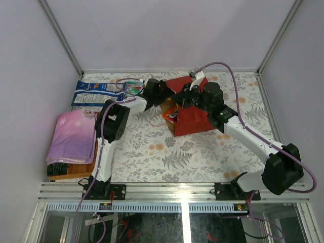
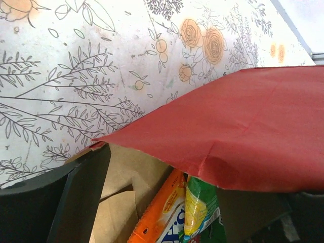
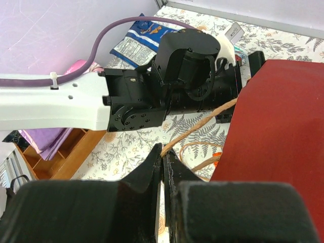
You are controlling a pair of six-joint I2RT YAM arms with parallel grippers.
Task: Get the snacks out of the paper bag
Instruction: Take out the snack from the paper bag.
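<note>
From above, the paper bag (image 1: 195, 119) is lying sideways on the tabletop (image 1: 152, 152), the left gripper (image 1: 164, 95) at its mouth. Left wrist: its fingers (image 2: 83, 195) are standing wide apart, snacks (image 2: 162, 212) showing inside. Right wrist: the right gripper (image 3: 163, 154) is pinching the twine handle (image 3: 202, 124).

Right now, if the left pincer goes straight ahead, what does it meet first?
Probably the orange glossy snack packet in the mouth of the red paper bag, beside a green one; depth is unclear.
</note>
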